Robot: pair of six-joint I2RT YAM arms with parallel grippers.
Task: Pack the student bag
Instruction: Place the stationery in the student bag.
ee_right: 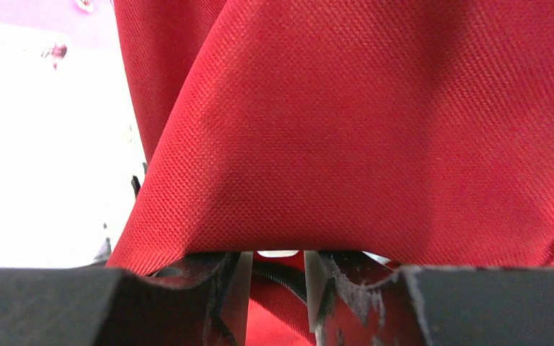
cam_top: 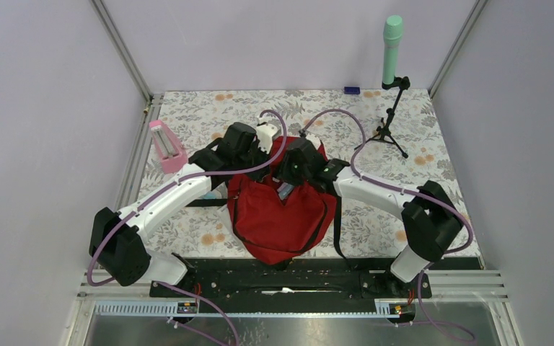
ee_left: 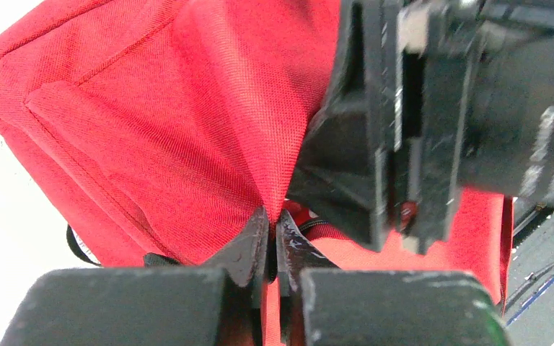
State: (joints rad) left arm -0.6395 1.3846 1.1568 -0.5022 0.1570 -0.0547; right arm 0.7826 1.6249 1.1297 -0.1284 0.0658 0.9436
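Observation:
The red student bag (cam_top: 281,216) lies in the middle of the table, between the two arms. My left gripper (cam_top: 270,148) is at the bag's opening. In the left wrist view it (ee_left: 275,220) is shut on a fold of the red fabric (ee_left: 187,130), which is pulled up into a peak. My right gripper (cam_top: 292,180) reaches into the bag from the right. In the right wrist view its fingers (ee_right: 239,288) stand a little apart, with their tips (ee_right: 278,254) hidden under a red fold (ee_right: 368,144). A black zipper strip (ee_right: 278,277) and a small white patch show between them.
A pink case (cam_top: 166,146) stands upright at the left of the table. A green cylinder (cam_top: 392,50) sits on a small black tripod (cam_top: 392,130) at the back right. A small blue item (cam_top: 351,90) lies at the far edge. The right gripper's black body (ee_left: 418,122) is close beside my left gripper.

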